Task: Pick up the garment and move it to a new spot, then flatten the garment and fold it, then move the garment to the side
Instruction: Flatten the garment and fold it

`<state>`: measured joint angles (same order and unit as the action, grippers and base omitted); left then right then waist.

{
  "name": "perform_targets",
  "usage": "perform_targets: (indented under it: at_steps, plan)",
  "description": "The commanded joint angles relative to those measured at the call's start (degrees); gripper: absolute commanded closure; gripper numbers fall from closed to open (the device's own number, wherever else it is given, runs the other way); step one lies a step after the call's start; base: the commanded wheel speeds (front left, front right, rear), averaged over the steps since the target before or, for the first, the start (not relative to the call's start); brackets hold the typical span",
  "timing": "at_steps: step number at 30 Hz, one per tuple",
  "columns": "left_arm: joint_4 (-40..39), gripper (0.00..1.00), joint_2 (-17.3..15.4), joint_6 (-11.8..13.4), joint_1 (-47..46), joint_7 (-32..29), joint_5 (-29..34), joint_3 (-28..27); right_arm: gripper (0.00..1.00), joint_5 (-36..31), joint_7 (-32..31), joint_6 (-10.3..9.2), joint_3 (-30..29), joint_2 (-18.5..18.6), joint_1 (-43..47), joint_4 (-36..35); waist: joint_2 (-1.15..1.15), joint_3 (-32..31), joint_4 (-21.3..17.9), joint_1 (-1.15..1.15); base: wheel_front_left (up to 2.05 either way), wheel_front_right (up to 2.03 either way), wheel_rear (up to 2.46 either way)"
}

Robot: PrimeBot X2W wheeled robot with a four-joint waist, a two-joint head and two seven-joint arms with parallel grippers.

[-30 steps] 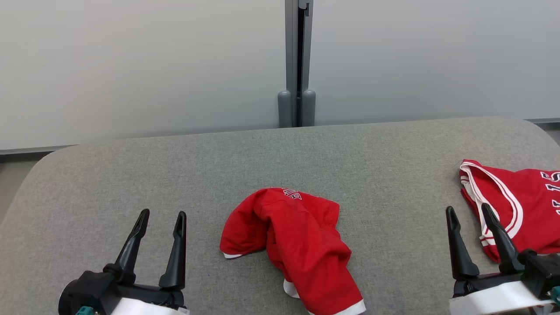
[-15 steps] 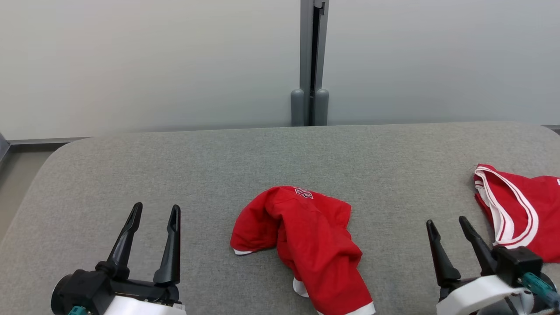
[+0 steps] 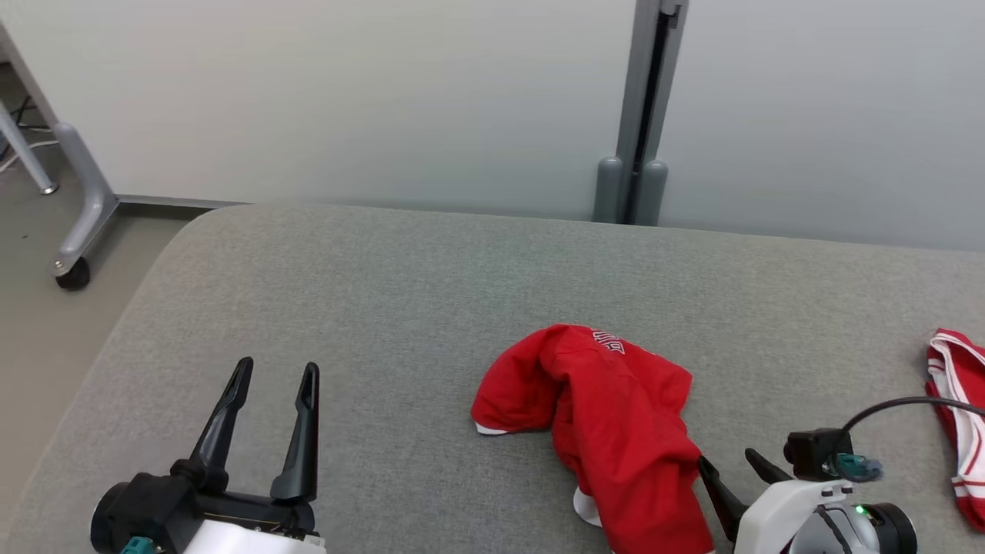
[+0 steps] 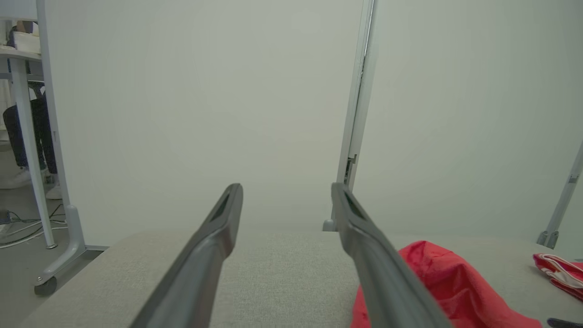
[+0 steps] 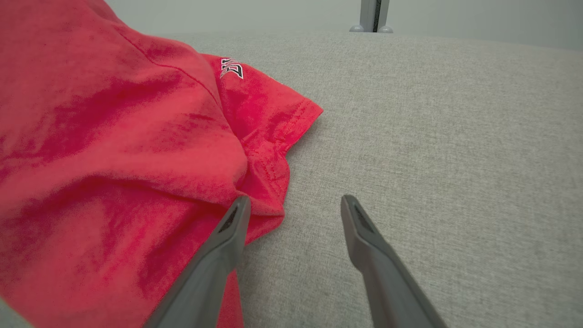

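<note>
A crumpled red garment (image 3: 608, 415) with white trim and white lettering lies in a heap on the grey padded table (image 3: 400, 308). It also fills the left of the right wrist view as red cloth (image 5: 114, 150) and shows low at the right in the left wrist view (image 4: 437, 282). My right gripper (image 3: 727, 465) is open, low over the table at the garment's right edge; its left fingertip (image 5: 239, 214) is at the cloth's hem, nothing between the fingers. My left gripper (image 3: 273, 373) stands open over bare table, well left of the garment.
A second red garment with white stripes (image 3: 958, 415) lies at the table's right edge. Grey partition panels with a post (image 3: 642, 115) stand behind the table. A wheeled frame leg (image 3: 77, 231) is on the floor at the left, beyond the table's rounded corner.
The head camera has turned left, shifting the whole picture right. My right gripper has dropped lower and moved in beside the crumpled garment's right edge. The left gripper has shifted a little at the same height, still open.
</note>
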<state>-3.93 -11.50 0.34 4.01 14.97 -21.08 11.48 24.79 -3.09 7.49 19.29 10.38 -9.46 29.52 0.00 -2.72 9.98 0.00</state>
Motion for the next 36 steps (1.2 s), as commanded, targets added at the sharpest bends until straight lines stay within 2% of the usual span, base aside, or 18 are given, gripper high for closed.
perform_targets:
  at_steps: [1,6,7,10,11,14,16,18,23,29,33,36]
  plan:
    - [0.06,0.00,-0.20,0.19,-0.79,0.06,0.38,-0.22,0.00,1.03,-0.71,0.02,0.44,0.03,-0.94,1.05,0.00,0.19,1.53,0.00,0.00,0.00,0.00]
    - [0.03,0.00,-0.55,0.14,-1.08,-0.22,-0.02,-0.19,0.00,3.39,-3.66,0.02,1.71,-0.31,-2.49,5.62,0.00,0.62,3.35,0.00,0.00,0.00,0.00]
    - [0.03,0.00,-0.60,0.17,-1.16,-0.25,-0.06,-0.20,0.04,3.73,-3.95,0.02,1.82,-0.38,-2.73,6.37,0.00,0.70,3.57,0.00,0.00,0.00,0.00]
    - [0.05,0.00,-0.74,0.30,-1.20,-0.38,-0.25,-0.20,0.44,4.39,-3.85,0.02,1.87,-0.55,-3.41,8.24,0.00,0.84,3.96,0.00,0.00,0.00,0.00]
    - [0.12,0.00,-0.78,0.31,-1.22,-0.40,-0.35,-0.24,0.51,4.65,-3.65,0.02,1.96,-0.59,-3.64,8.76,0.00,0.88,4.01,0.00,0.00,0.00,0.00]
    - [0.23,0.00,-0.81,0.45,-1.32,-0.40,-0.50,-0.24,0.47,5.07,-3.22,0.02,2.24,-0.61,-4.15,9.64,0.00,0.89,4.01,0.00,0.00,0.00,0.00]
    - [0.31,0.00,-0.82,0.60,-1.39,-0.40,-0.58,-0.22,0.56,5.64,-2.50,0.02,2.84,-0.63,-4.44,10.10,0.00,0.87,3.87,0.00,0.00,0.00,0.00]
    - [0.33,0.00,-0.81,0.61,-1.47,-0.40,-0.64,-0.16,1.00,6.30,-1.49,0.02,3.37,-0.45,-4.87,10.39,0.00,0.85,3.63,0.00,0.00,0.00,0.00]
    - [0.35,0.00,-0.89,0.75,-1.27,-0.35,-0.85,-0.18,1.00,7.87,1.12,0.02,4.82,0.57,-5.61,9.90,0.00,0.62,2.49,0.00,0.00,0.00,0.00]
    - [0.60,0.00,-0.48,0.82,-0.95,-0.18,-1.17,-0.02,1.00,7.67,2.78,0.02,4.82,4.21,-6.90,6.88,0.00,0.23,0.62,0.00,0.00,0.00,0.00]
    - [0.91,0.00,-0.08,0.78,-0.47,-0.07,-1.33,0.13,1.00,4.78,1.11,0.02,2.74,7.76,-7.90,3.80,0.00,0.22,-1.01,0.00,0.00,0.00,0.00]
    - [1.18,0.00,0.22,0.60,-0.48,0.02,-1.33,0.32,1.00,1.77,-2.81,0.02,0.19,9.85,-8.38,2.00,0.00,0.53,-2.07,0.00,0.00,0.00,0.00]
